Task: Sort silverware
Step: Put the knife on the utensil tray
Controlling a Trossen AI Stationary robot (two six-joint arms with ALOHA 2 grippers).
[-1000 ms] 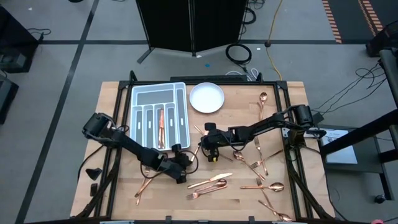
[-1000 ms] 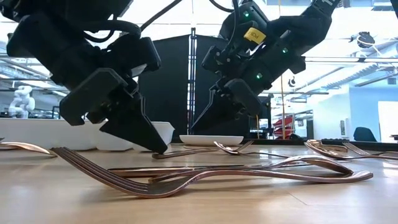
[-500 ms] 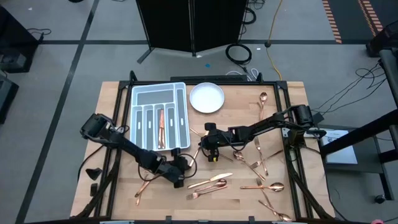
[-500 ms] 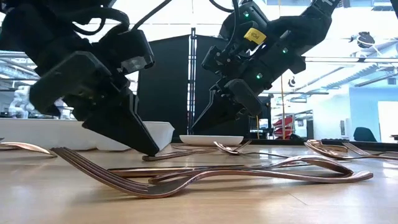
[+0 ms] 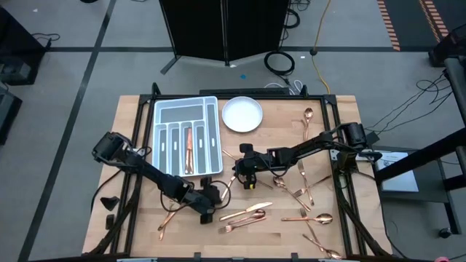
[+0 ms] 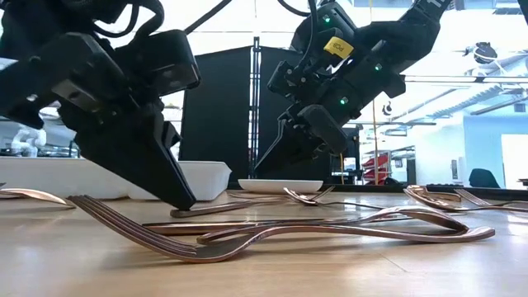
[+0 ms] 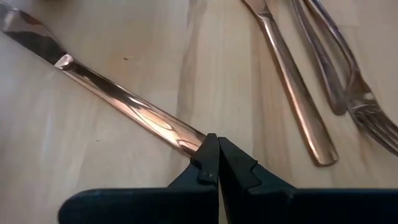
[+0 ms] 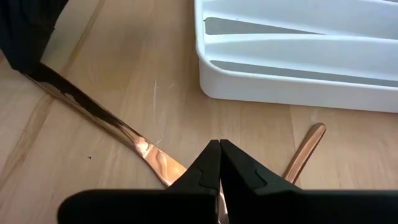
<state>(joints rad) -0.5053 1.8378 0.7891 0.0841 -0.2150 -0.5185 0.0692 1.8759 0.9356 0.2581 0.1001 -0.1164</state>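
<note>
Your silverware (image 5: 291, 200) is slim, mirror-bright copper or rose-gold, most of it scattered over the near and right-hand part of the wooden table (image 5: 277, 142). Two pieces already lie in a middle slot of the white compartmented tray (image 5: 162, 115), and a spoon (image 5: 307, 116) rests apart toward the far right, near the round white plate (image 5: 242, 114).

Your left gripper (image 5: 207, 211) is down at the tabletop just in front of the tray, its fingers pressed together on the handle end of a knife (image 7: 118, 99); the tips meet right over the handle, so you can see the pinch but not how much metal lies between them. Your right gripper (image 5: 246, 177) sits near the table's middle, fingers likewise closed; the blade of the same knife runs under the tips, and you cannot tell whether it is gripped or merely underneath. Another handle (image 8: 305, 152) lies beside it, just short of the tray wall.

From above, you cannot count the loose pieces exactly: several overlap and the arms cover some. You can count one tray, one plate, two pieces sorted. In the low view a fork (image 6: 165, 235) curves across the foreground, its far end lost among other handles.
</note>
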